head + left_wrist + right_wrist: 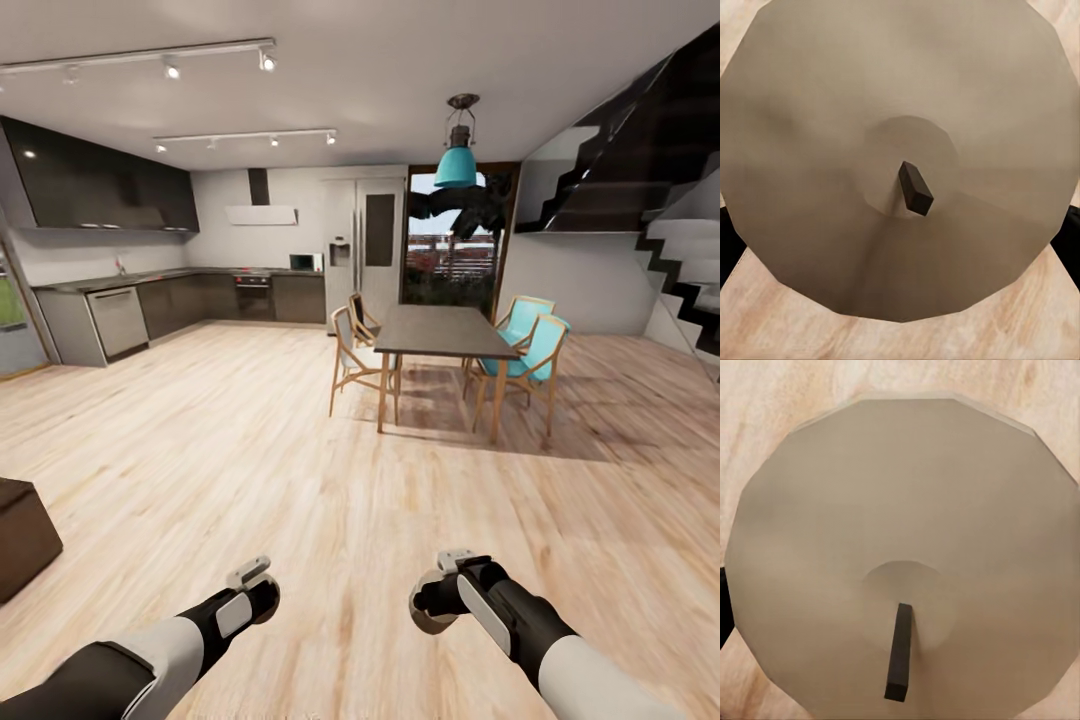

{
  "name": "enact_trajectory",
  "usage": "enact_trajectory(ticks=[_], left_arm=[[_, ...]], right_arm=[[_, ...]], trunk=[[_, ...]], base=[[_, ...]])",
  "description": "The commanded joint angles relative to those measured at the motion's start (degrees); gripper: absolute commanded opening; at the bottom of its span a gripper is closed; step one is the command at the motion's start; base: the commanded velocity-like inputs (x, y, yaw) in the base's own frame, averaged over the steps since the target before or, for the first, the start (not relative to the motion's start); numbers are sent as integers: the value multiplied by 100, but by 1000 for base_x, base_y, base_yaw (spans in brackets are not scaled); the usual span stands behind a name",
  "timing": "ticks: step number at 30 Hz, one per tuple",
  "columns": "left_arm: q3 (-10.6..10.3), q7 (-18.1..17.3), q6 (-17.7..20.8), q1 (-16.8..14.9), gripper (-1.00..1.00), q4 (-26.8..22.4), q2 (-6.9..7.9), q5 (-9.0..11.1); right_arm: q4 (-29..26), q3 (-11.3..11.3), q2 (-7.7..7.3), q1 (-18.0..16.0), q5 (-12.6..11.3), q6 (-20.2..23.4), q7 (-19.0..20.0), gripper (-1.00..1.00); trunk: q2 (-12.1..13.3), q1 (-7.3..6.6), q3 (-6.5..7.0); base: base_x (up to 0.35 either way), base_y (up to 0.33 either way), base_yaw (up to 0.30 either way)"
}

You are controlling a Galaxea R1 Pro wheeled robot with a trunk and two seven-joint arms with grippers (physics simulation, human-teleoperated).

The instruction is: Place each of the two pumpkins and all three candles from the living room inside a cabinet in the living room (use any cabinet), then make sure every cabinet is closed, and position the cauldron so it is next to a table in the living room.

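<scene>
Open-plan home: kitchen cupboards (110, 190), dining table (442, 332), staircase (660, 170).

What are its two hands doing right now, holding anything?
Left gripper: holding a candle.
Right gripper: holding a candle.

Head view faces the far dining table (441, 330); wrist views look close down at floor (250, 450).

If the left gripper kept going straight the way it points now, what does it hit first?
Nothing new: the left gripper looks shut on a tan candle, which blocks its wrist view. Beyond it, most likely the wood floor, though depth is unclear.
</scene>
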Motion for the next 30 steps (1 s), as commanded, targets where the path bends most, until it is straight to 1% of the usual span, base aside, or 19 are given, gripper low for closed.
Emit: enact_trajectory(ticks=[1,4,7,9,10,11,12,14,19,30], left_arm=[[-56,7,15,-7,-100,6,-3,36],[-55,7,14,-5,-100,5,1,36],[-55,7,14,-5,-100,1,-2,36],[-55,7,14,-5,-100,-1,-8,36],[-55,7,14,-6,-100,-2,-22,36],[-55,7,14,-6,-100,-2,-26,36],[-55,7,14,-5,-100,-4,-27,36],[-55,7,14,-5,-100,-6,-28,36],[-55,7,14,-5,-100,-3,-32,43],[-55,7,14,-5,-100,-2,-38,45]], right_arm=[[-11,34,-8,-6,-43,17,-34,-100],[-11,36,-8,-6,-48,17,-24,-100],[-11,43,-8,-6,-50,17,-19,-100],[-11,95,-8,-6,-51,17,-18,-100],[-11,362,-8,-6,-52,17,-22,-100],[-11,575,-8,-6,-52,17,-28,-100],[-11,695,-8,-6,-52,17,-30,-100],[-11,829,-8,-6,-52,17,-33,-100],[-11,909,-8,-6,-54,17,-34,-100],[-11,929,-8,-6,-53,17,-25,-100]], trunk=[[-4,-2,-4],[-4,-2,-3],[-4,-2,-3],[-4,-2,-1],[-4,-2,1],[-4,-2,3],[-4,-2,5],[-4,-2,8],[-4,-2,11],[-4,-2,12]], base=[[-177,114,64],[-233,144,57],[-258,155,184],[-266,156,237],[-281,127,263],[-289,76,269],[-291,49,271],[-294,26,273],[-295,8,275],[-298,0,285]])
